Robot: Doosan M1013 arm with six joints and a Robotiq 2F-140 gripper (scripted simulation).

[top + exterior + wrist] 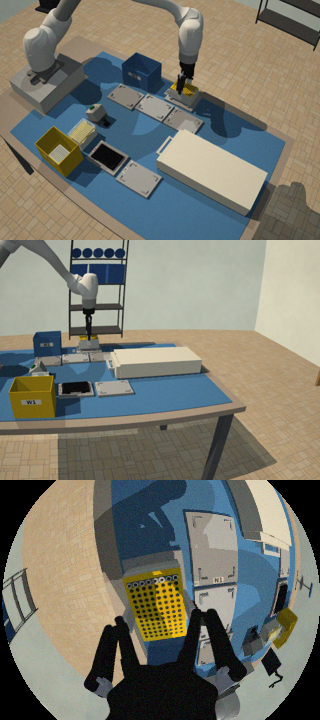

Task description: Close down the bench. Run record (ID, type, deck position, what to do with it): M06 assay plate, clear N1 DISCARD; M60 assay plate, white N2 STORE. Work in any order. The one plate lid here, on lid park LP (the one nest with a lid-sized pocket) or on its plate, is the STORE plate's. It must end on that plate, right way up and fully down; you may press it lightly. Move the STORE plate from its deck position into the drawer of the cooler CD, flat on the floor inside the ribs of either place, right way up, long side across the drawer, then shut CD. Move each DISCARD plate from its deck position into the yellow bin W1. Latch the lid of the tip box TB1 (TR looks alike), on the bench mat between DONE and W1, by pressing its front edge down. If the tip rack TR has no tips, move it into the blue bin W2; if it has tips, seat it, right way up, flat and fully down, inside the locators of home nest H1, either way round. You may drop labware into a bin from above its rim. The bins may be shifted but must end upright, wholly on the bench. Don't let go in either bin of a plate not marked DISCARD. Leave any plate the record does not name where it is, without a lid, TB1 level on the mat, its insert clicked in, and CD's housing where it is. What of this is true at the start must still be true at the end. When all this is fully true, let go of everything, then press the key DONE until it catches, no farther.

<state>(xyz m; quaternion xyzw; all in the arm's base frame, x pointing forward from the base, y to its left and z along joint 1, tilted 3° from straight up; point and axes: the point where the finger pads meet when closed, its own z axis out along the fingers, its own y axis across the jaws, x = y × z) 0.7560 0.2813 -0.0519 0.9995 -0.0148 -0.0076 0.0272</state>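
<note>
The tool (180,89) is clamped on the yellow-topped tip rack (186,90), which is seated on a grey nest (172,99) near the far edge of the desk (155,418), beside the blue bin (140,72).

You're looking at a royal-blue bench mat (144,206) sitting under a cream-white cooler box (211,167). A bright yellow open bin (63,161) is showing a pale gridded plate (59,153) inside, and a navy-blue open bin (140,71) is wearing a white label. The black gripper (180,90) is gripping a yellow-topped grey tip rack (189,90), dotted all over.
</note>
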